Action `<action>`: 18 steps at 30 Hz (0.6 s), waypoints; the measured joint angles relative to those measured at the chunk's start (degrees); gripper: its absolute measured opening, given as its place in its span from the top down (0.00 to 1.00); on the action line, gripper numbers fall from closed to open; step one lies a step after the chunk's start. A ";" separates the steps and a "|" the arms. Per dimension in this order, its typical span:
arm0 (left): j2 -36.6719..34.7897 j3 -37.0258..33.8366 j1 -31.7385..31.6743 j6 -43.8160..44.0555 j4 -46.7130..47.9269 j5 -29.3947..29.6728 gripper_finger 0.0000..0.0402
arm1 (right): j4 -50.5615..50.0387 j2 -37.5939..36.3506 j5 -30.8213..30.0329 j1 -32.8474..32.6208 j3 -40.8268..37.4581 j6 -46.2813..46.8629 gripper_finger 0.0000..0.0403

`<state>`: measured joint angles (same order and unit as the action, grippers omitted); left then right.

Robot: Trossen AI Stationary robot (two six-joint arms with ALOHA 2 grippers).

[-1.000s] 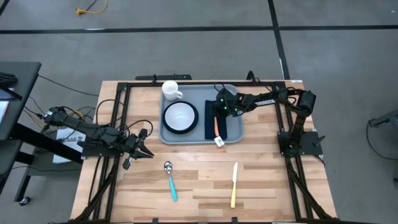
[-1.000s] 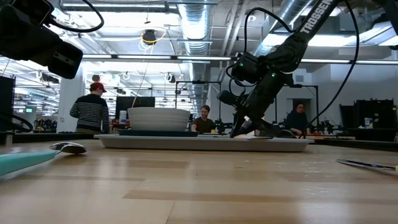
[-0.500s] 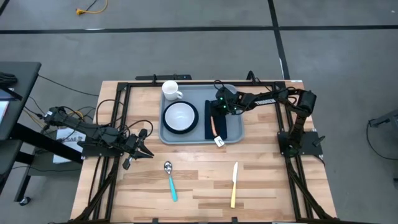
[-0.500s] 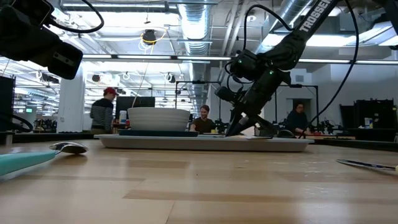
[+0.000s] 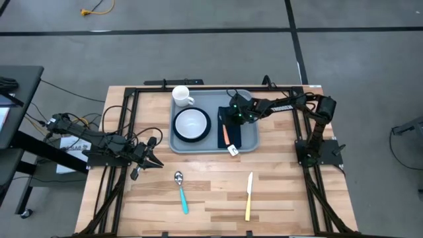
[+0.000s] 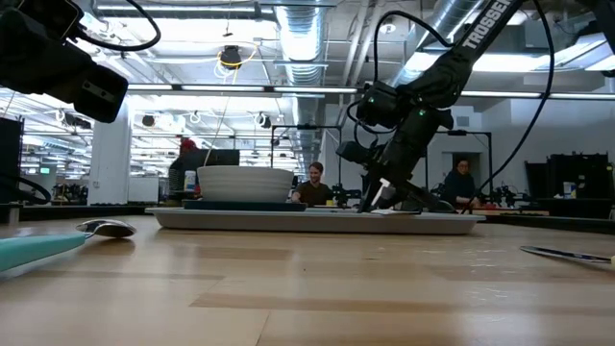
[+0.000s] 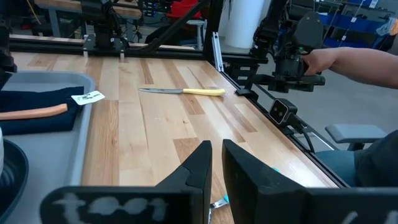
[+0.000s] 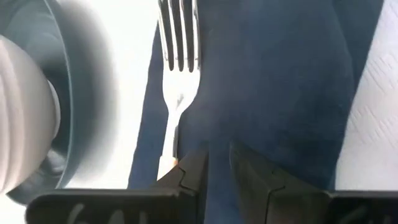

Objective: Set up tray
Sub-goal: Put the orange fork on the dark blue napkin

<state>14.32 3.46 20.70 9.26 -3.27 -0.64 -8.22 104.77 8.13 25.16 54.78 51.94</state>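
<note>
The light grey-blue tray [image 5: 213, 100] lies at the table's far middle. On it are a white mug [image 5: 182, 96], a white bowl [image 5: 192, 122] on a dark teal plate [image 5: 177, 134], and a navy napkin [image 5: 244, 135]. A fork [image 5: 226, 136] with an orange handle lies flat along the napkin's plate-side edge, its tines [image 8: 177, 37] pointing to the far edge. My right gripper [image 5: 231, 119] slants down over the fork's neck, its fingers a little apart [image 8: 219, 165] with only napkin between them. My left gripper [image 5: 153, 158] waits shut at the table's left. My right gripper comes slanting down from the table's right. The fork's handle [image 8: 169, 158] runs under the outer side of one finger [image 8: 189, 174]. Whether that finger touches it, I cannot tell. The fork lies flat on the napkin.
A spoon [image 5: 180, 192] with a teal handle and a knife [image 5: 248, 196] with a yellow handle lie on the bare wood near the front edge. A white tag [image 5: 233, 151] sits at the napkin's near corner. People stand in the room behind the table.
My right gripper opened a little, staying over the napkin. The fork's orange handle has shifted slightly toward the plate.
</note>
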 joint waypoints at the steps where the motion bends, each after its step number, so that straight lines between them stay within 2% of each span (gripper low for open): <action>1: -0.01 0.00 -0.02 0.00 0.00 0.00 0.94 | 0.36 0.00 -0.46 -0.06 0.02 -0.02 0.85; 18: -0.02 -0.02 0.01 0.00 -0.07 1.83 0.94 | 1.02 -1.36 -0.58 -1.33 1.56 -3.04 0.85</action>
<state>14.31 3.44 20.71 9.26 -3.33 1.19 -7.20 103.42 7.55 23.83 56.35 48.90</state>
